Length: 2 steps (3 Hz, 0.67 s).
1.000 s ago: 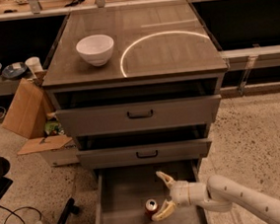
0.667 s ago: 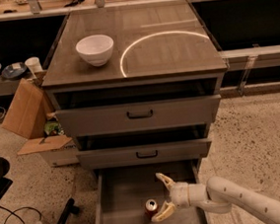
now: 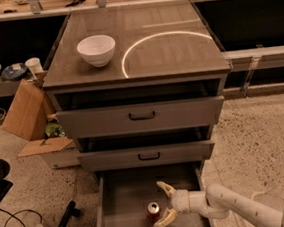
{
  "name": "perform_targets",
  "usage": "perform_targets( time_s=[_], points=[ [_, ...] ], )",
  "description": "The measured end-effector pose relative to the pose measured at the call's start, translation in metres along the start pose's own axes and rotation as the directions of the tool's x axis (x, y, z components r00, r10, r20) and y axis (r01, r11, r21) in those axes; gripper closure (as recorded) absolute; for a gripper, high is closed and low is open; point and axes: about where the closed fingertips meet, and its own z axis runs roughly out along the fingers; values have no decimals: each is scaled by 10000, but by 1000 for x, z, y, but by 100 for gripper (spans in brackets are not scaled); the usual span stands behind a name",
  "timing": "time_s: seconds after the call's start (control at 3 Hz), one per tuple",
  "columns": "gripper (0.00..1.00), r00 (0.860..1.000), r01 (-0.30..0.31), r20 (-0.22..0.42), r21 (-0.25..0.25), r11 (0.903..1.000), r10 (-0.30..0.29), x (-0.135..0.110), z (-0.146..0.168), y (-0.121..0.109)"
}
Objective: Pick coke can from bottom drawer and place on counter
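**One Red Can in the Bottom Drawer, Claw Spread Wide Beside It**

A grey cabinet holds three drawers. The top drawer (image 3: 92, 122) and the middle drawer (image 3: 111, 159) each show a flat front with one black handle, two handles in all, at (image 3: 142, 116) and (image 3: 149, 156). The bottom drawer (image 3: 122, 197) is pulled out furthest, so its plain grey floor and side walls lie open to view.

One can (image 3: 154, 210), red with a silver top, stands upright on the floor of the bottom drawer, toward the front and a little right of the middle. It is the only thing in that drawer apart from the claw.

One white arm (image 3: 236, 207) reaches in from the lower right. Its claw (image 3: 161, 204) sits low inside the bottom drawer, just right of the can. Its two pale fingers (image 3: 165, 188) are spread wide, one toward the back of the drawer and one toward the front. The can stands at the mouth of that spread, close to the front finger, and is not gripped.

The surface (image 3: 177, 57) on top of the cabinet is glossy wood-grain with one bright curved reflection. It carries one white bowl (image 3: 96, 49), near its left side.

One cardboard box (image 3: 26, 109) leans beside the cabinet on the left, on the speckled floor (image 3: 264, 134).
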Motion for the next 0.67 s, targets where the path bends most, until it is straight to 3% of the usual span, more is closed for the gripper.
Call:
perform_targets(
  time_s=[0.67],
  points=[
    [0, 9979, 624, -155, -438, 9971, -631, 62, 7, -38]
  ],
)
